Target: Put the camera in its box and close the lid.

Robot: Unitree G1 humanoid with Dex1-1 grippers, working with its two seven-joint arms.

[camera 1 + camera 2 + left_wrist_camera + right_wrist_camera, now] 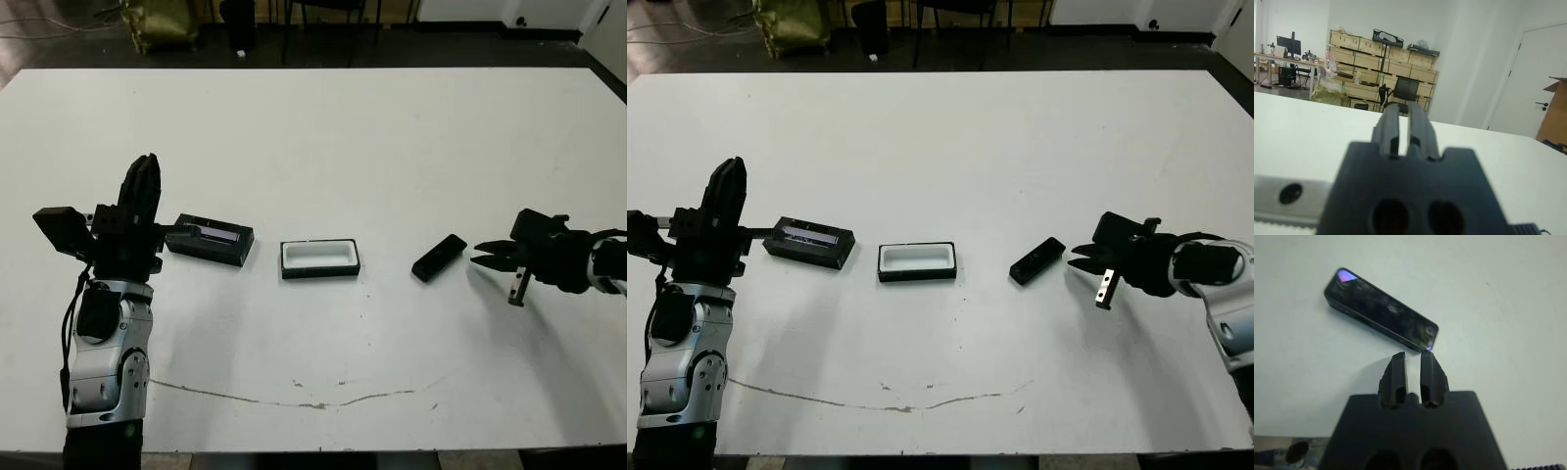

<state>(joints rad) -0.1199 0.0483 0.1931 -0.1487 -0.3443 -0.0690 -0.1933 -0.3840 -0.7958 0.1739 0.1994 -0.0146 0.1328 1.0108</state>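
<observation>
lid (209, 239), open box (319, 258), camera (438, 257) lie apart.

camera (438, 257): 1 | box (319, 258): 1 | lid (210, 240): 1 | table (323, 137): 1 | pincers: 2 – left pincer (143, 188), right pincer (482, 255)

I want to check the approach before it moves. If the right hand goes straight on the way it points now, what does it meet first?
Most likely the camera: the right hand points at its near end, a small gap apart, nothing between.
</observation>
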